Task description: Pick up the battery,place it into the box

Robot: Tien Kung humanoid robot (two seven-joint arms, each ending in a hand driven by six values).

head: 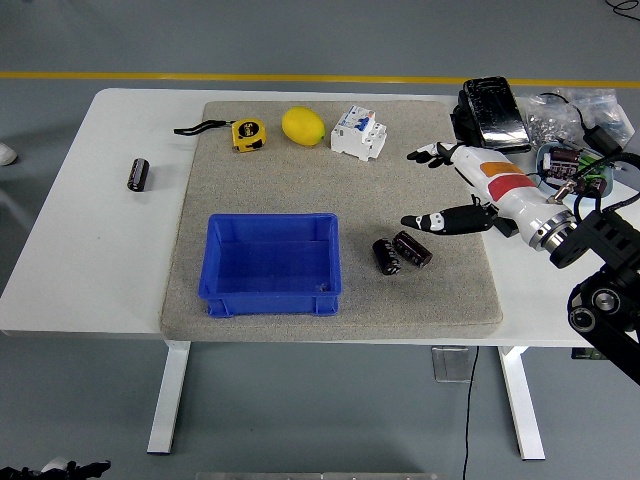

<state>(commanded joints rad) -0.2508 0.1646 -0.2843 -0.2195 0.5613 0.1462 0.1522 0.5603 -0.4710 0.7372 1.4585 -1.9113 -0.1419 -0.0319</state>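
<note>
Flanking the box: batteries, lemon, tape measure.

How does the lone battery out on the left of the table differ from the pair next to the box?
The lone battery lies on the bare white table, off the mat; the pair lies on the grey mat, right of the blue box. The lone one is far from the right hand; the pair sits just below its open fingers. The lone one lies alone; the pair lie side by side. All look like dark cylinders on their sides.
</note>
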